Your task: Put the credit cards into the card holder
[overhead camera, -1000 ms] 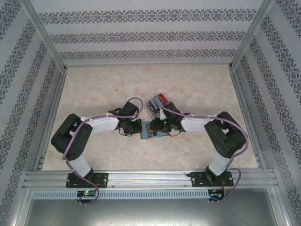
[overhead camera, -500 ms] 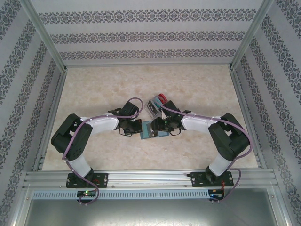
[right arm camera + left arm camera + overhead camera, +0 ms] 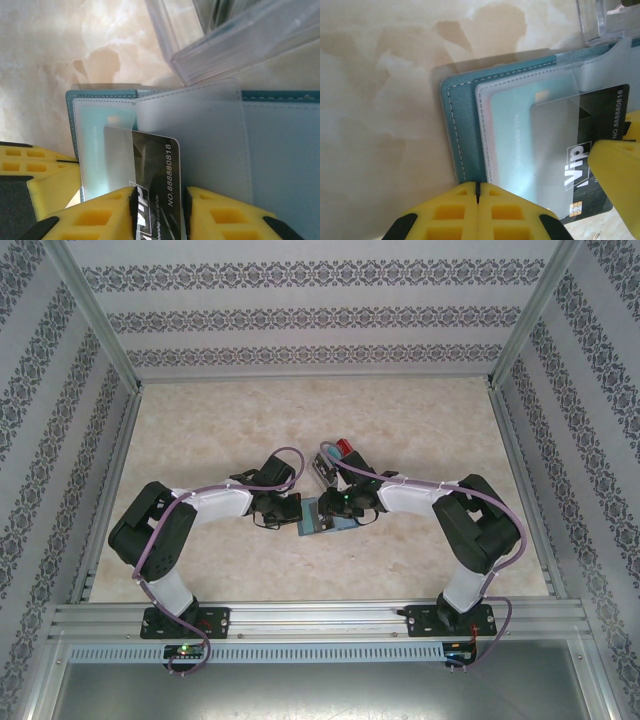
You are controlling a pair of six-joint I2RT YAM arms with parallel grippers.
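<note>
While my left claw [image 3: 476,192], shut tight, pins the wallet [image 3: 462,125] by its edge, my right claw [image 3: 160,197] is still closing on the black card [image 3: 155,160], partly under the clear pocket [image 3: 95,150] ahead. Next, I reckon, it needs a straight push deeper.

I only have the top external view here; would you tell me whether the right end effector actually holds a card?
Observer: Not yet, the right end effector is still closing on a black card marked Vip.
Operator: Thank you. Is it in the wallet at all?
Observer: Partly; its leading end sits under a clear sleeve of the wallet, the rest sticking out.
Operator: Is anything else stored there?
Observer: A teal card shows through that sleeve.
</note>
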